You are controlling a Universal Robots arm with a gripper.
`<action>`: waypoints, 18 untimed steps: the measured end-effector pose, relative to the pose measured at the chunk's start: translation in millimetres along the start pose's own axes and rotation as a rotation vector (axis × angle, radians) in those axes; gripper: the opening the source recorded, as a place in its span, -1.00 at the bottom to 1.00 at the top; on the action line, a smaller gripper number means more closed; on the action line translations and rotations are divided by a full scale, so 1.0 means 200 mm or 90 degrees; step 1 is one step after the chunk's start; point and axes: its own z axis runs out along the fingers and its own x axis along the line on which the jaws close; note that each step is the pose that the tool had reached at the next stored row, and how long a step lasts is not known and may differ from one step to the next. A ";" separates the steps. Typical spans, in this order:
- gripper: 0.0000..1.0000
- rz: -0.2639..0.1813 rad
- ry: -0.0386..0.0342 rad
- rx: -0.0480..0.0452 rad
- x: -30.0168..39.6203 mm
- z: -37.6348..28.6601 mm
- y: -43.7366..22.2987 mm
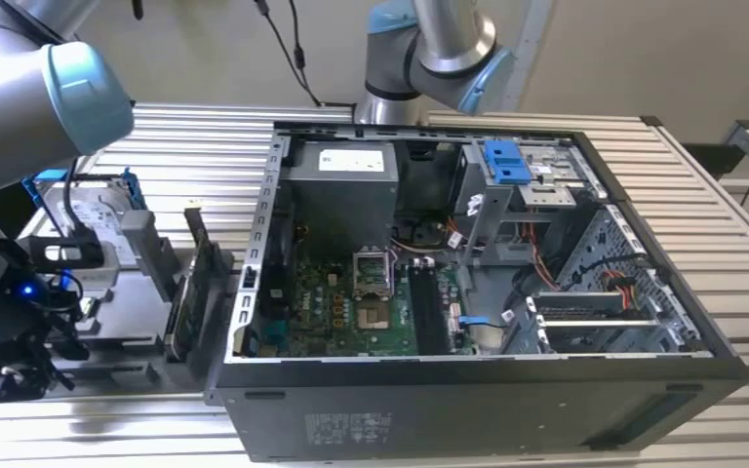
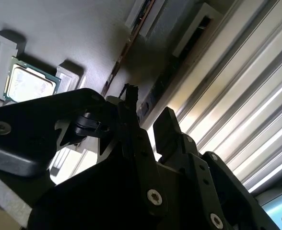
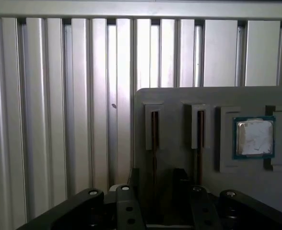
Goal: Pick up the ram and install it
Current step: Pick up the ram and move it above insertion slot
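Ram (image 3: 154, 128) stands on edge in slot of grey holder (image 3: 179, 98), next to 2nd stick (image 3: 198, 127) and processor chip (image 3: 254, 137). Edge-up seating probably leaves both faces free for grasp. Gripper (image 3: 156, 173) spread, 1 finger on each side of ram; contact not discernible. Arm (image 1: 23, 88) folds down at exterior view's lower left, wrist pointing down over holder. Open computer case (image 1: 479, 390) centre frame; ram not yet installed.

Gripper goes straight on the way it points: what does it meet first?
Probably the ram, standing edge-up in a slot of the grey holder, roughly in line with the open gripper. Depth is unclear.
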 end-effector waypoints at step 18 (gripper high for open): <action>-0.72 0.000 -0.0007 0.0007 0.000 0.004 0.001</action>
